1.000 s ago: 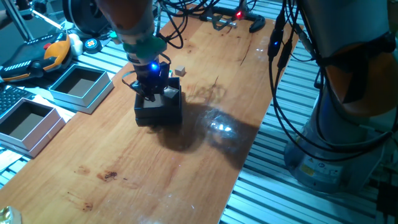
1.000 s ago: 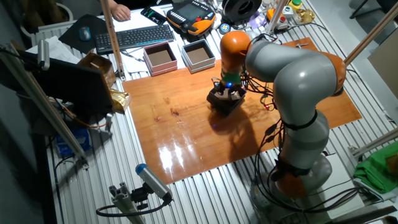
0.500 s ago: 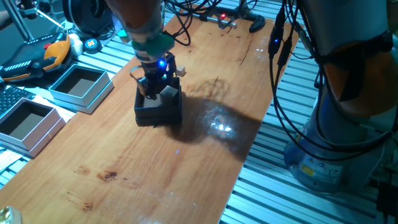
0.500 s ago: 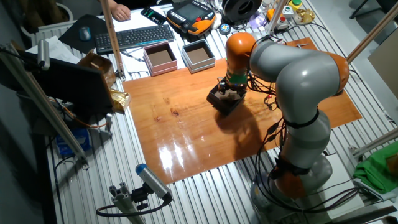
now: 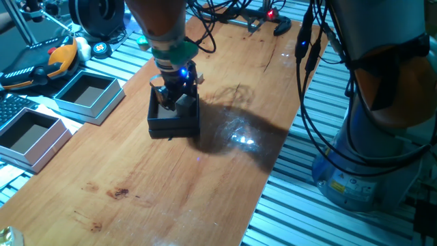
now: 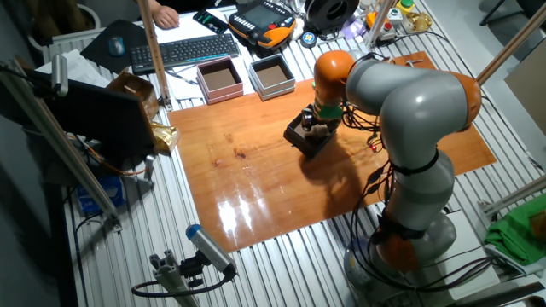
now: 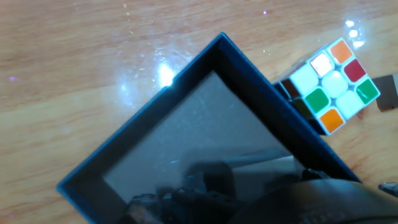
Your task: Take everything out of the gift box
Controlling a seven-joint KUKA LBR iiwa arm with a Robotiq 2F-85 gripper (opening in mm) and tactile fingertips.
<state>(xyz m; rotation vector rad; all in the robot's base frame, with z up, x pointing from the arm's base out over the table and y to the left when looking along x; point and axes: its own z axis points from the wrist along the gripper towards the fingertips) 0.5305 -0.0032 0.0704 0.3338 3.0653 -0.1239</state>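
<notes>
The black gift box (image 5: 175,127) stands on the wooden table, also in the other fixed view (image 6: 304,139). In the hand view its rim (image 7: 281,119) frames a dark floor with a pale block partly showing on it by the fingers. The puzzle cube (image 7: 329,84) sits on the table just outside the box's far wall. It is hidden behind the hand in both fixed views. My gripper (image 5: 170,100) hangs over the box's back half, fingers at rim height, also in the other fixed view (image 6: 315,127). Its dark fingertips (image 7: 186,198) blur the hand view's bottom edge. The pale block is visible beside the fingers.
Two light-blue boxes with brown insides (image 5: 87,96) (image 5: 29,137) stand at the table's left edge. An orange-black pendant (image 5: 48,61) and cables lie behind them. The arm's base and hanging cables (image 5: 307,61) stand along the right edge.
The gripper has come down a little and shifted slightly toward the back. The box has stayed in place.
</notes>
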